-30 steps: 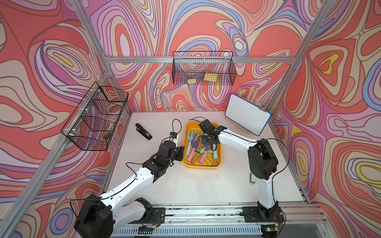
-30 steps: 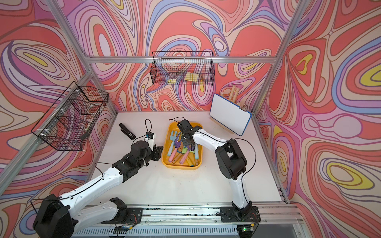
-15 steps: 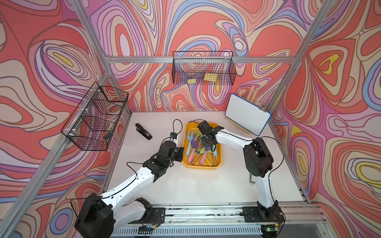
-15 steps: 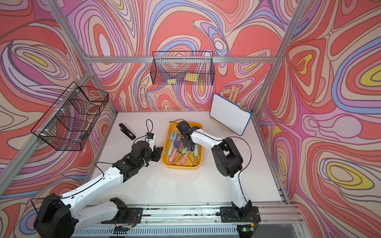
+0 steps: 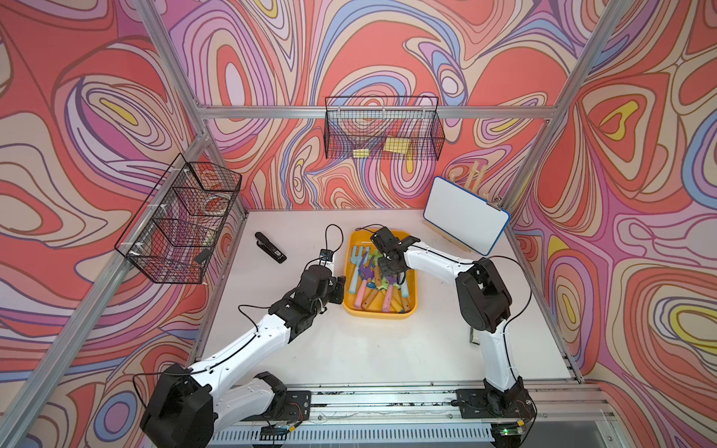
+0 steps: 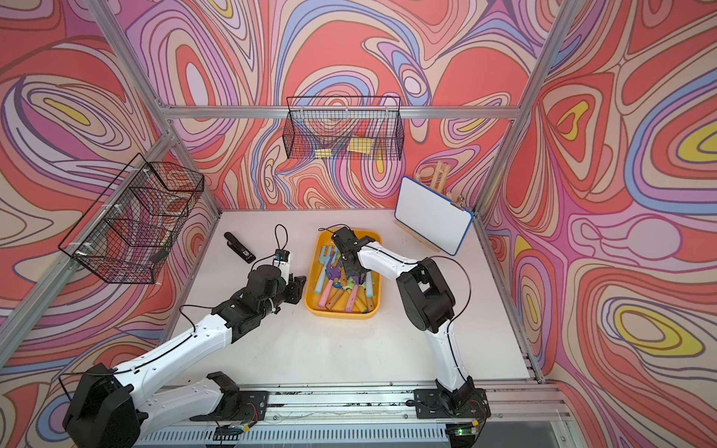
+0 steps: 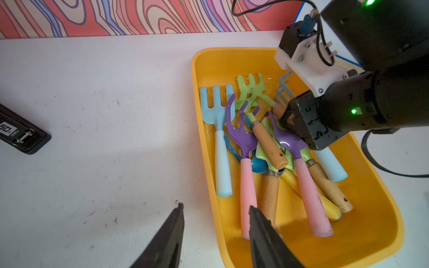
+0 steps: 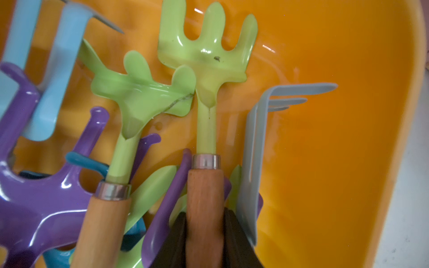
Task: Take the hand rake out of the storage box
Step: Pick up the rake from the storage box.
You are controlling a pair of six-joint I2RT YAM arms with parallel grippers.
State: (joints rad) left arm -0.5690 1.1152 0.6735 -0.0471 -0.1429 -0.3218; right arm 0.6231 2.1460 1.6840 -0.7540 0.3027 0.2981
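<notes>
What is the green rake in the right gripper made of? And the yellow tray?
Green rake: head looks like metal with a glossy light-green coating, judging by sharp highlights and a dark scuff; plastic is possible. Handle: matte wood by its warm brown tone; shiny metal ferrule. Storage box: glossy moulded yellow-orange plastic, with rounded walls and soft reflections.

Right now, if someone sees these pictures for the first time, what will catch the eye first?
The swirling red, purple and yellow walls all around the cell strike first. Then the orange-yellow storage box in the middle of the white table, full of coloured garden tools. Inside it, the right pincer is shut on the wooden handle of a green hand rake.
</notes>
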